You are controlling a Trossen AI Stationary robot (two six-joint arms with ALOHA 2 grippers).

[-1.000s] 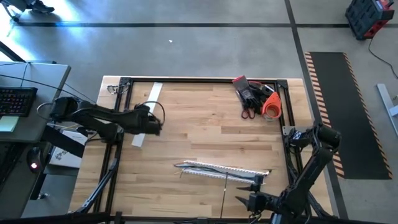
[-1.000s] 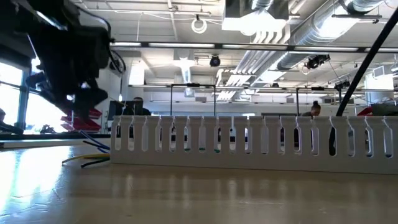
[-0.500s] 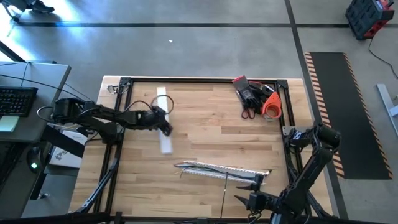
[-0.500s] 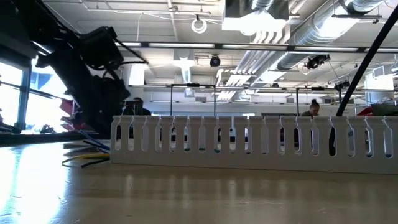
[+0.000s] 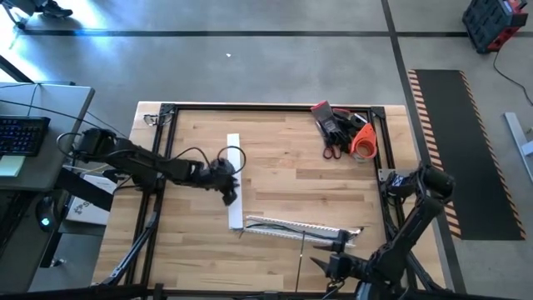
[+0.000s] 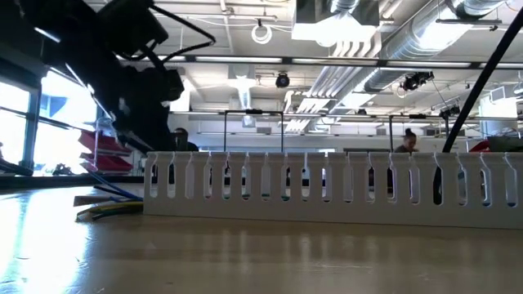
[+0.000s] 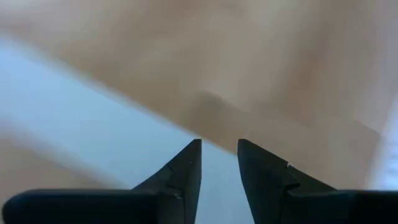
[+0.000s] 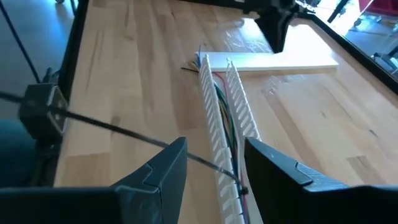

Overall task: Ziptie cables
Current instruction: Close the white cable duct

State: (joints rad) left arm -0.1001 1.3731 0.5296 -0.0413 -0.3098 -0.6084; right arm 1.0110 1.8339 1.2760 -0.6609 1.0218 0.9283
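Note:
The cables [image 8: 225, 134] lie inside a white slotted channel [image 5: 300, 227] near the table's front; their coloured ends [image 6: 106, 210] stick out of its left end. A flat white strip [image 5: 235, 158] lies on the table, running far to near, its near end by the channel's left end. My left gripper [image 5: 231, 195] stands over the strip, open by a narrow gap [image 7: 219, 146]. My right gripper [image 5: 321, 263] waits open near the front edge, pointing along the channel [image 8: 214, 149]. A thin black strand [image 8: 112, 124] runs from the channel toward the near edge. My left gripper comes slanting down from the table's left onto the strip's top face [image 7: 155, 155], a little nearer its near end than its middle. The fingertips [image 8: 277, 48] meet the strip, which lies flat on the table. Whether they pinch any of it cannot be told.
A heap of red, black and orange tools [image 5: 341, 129] sits at the back right corner. Black frame rails [image 5: 158, 167] run along the table's edges. Bare wood lies between the strip and the tools.
My left gripper has gone toward the table's right and near edges and has tipped over. The white strip has gone with it, turning from a slant to a far-to-near line. Its near end has come to the channel's left end.

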